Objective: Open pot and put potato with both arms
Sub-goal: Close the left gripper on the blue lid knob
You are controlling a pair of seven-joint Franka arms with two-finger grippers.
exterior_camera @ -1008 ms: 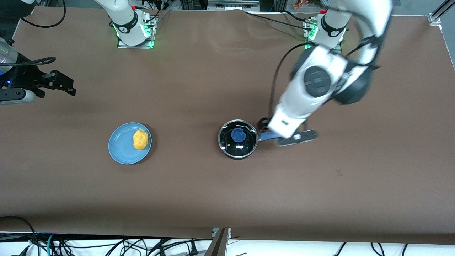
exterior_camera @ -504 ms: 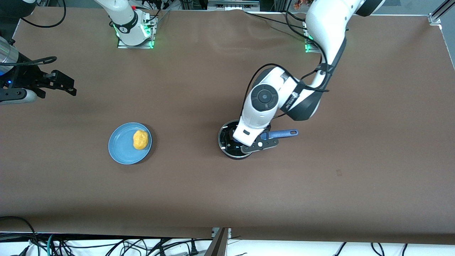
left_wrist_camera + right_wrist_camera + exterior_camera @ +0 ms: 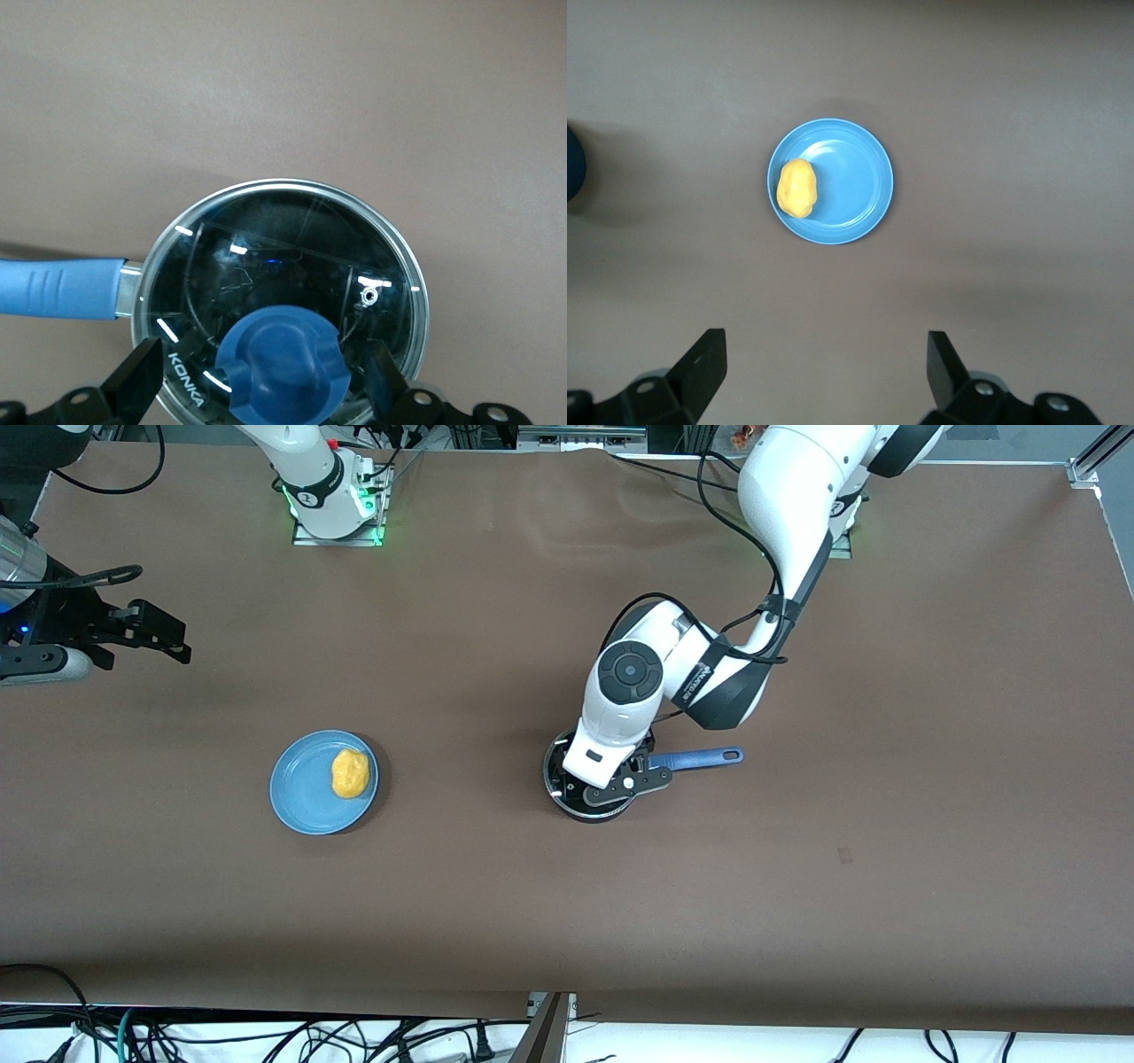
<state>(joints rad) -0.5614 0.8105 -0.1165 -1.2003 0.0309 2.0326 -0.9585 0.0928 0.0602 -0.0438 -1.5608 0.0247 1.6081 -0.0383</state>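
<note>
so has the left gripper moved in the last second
Yes. The left gripper has come from over the pot's handle to over the lid knob, fingers open either side; the pot stayed put.

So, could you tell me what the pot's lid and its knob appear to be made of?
The lid looks like clear glass in a polished metal rim: the dark inside shows through and it carries sharp reflections. The knob looks like matte blue plastic or silicone; which one is unclear.
</note>
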